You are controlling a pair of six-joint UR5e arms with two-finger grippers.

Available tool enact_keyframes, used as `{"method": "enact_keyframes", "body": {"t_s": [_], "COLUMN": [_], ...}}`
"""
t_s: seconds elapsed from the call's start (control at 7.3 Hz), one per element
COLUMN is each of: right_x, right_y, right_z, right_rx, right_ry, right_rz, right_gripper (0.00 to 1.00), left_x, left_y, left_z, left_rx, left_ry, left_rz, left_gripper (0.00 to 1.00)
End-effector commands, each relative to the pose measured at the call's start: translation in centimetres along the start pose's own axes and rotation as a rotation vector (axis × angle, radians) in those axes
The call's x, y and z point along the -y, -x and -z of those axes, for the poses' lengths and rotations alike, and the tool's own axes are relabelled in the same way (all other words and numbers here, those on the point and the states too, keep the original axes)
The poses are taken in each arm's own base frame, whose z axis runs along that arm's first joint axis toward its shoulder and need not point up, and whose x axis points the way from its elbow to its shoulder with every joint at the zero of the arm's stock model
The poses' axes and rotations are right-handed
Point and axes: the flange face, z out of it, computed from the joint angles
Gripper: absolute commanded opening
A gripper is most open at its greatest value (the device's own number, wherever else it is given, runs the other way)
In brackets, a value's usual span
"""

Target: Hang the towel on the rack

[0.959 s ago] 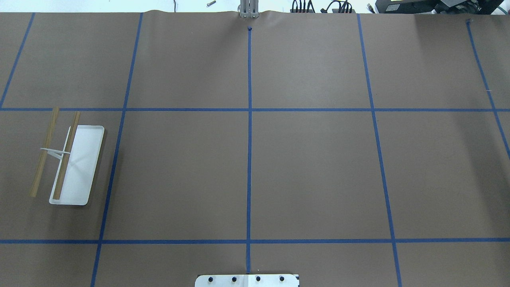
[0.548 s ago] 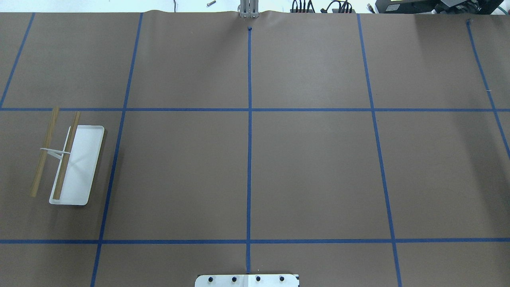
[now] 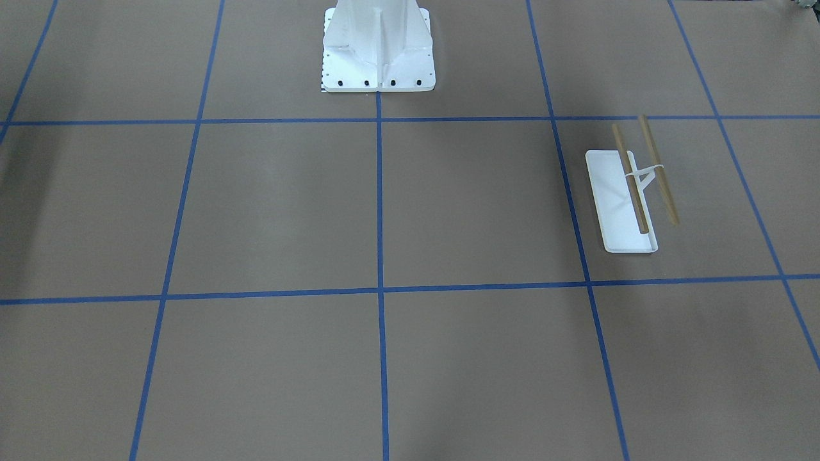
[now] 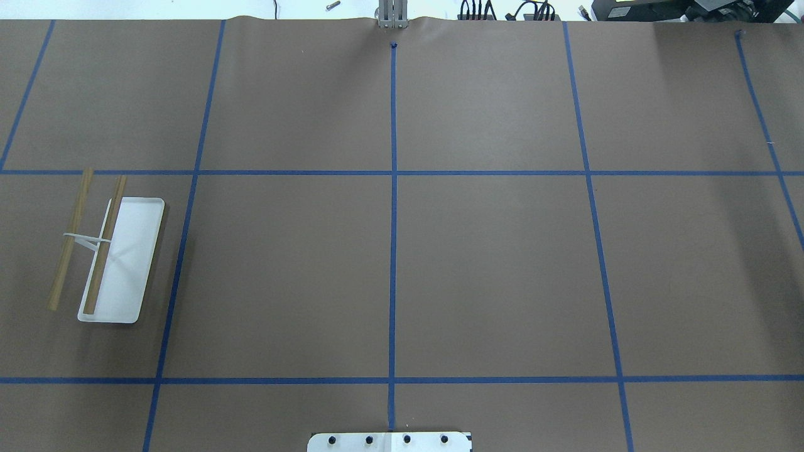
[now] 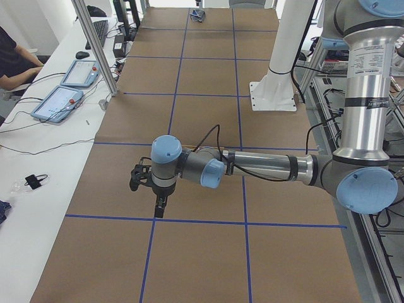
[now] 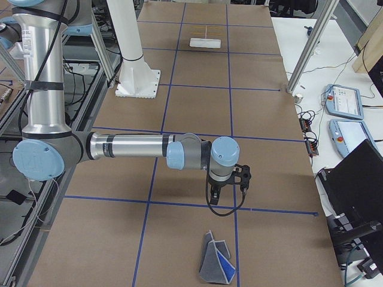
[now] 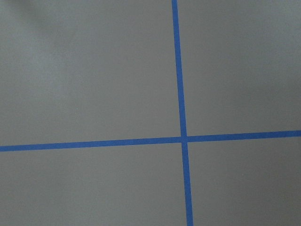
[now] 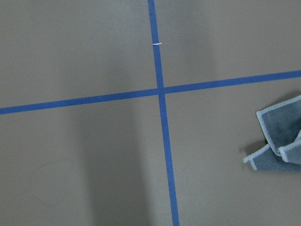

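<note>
The rack, a white tray base with two tan rods, stands at the table's left end. It also shows in the front-facing view and far off in the exterior right view. The towel lies crumpled, grey with a blue face, at the table's right end. Its edge shows in the right wrist view, and it shows far off in the exterior left view. My left gripper hangs above the brown paper. My right gripper hangs above the paper, short of the towel. I cannot tell whether either is open or shut.
The white bolted pedestal stands at the robot's side of the table, seen also in the overhead view. Blue tape lines grid the brown paper. Pendants and cables lie on the white side bench.
</note>
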Motion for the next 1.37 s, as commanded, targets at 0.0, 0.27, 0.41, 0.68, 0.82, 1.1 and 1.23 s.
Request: {"method": "enact_keyframes", "body": {"t_s": [0.0, 0.27, 0.41, 0.68, 0.82, 1.1, 1.23], "right_x": [-1.2, -0.5, 0.0, 1.4, 1.9, 3.1, 2.6], "right_y": [-1.2, -4.9, -7.4, -10.3, -12.3, -14.1, -15.0], "right_z": [-0.6, -3.4, -5.9, -10.4, -12.6, -15.1, -16.0], "right_rx": [-0.034, -0.117, -0.125, -0.147, -0.172, -0.178, -0.174], "right_ry": [-0.022, -0.035, -0.001, 0.015, 0.033, 0.088, 0.11], "right_rz": [0.014, 0.02, 0.005, 0.033, 0.063, 0.118, 0.104], "right_gripper": [1.0, 1.0, 1.0, 1.0, 1.0, 1.0, 1.0], "left_x": [1.9, 2.8, 2.9, 3.2, 3.3, 3.3, 3.8], "left_y": [-5.0, -7.3, -7.5, -7.8, -7.8, -8.0, -8.3], "left_z": [-2.1, -2.1, -2.0, -1.9, -1.8, -1.8, -1.5], "left_rx": [-0.02, -0.037, -0.038, -0.04, -0.041, -0.043, -0.045], "left_ry": [0.032, 0.024, 0.021, 0.018, 0.015, 0.016, 0.009], "left_rz": [0.04, 0.127, 0.126, 0.122, 0.122, 0.118, 0.116], "left_gripper": [0.98, 0.98, 0.98, 0.98, 0.98, 0.98, 0.98]}}
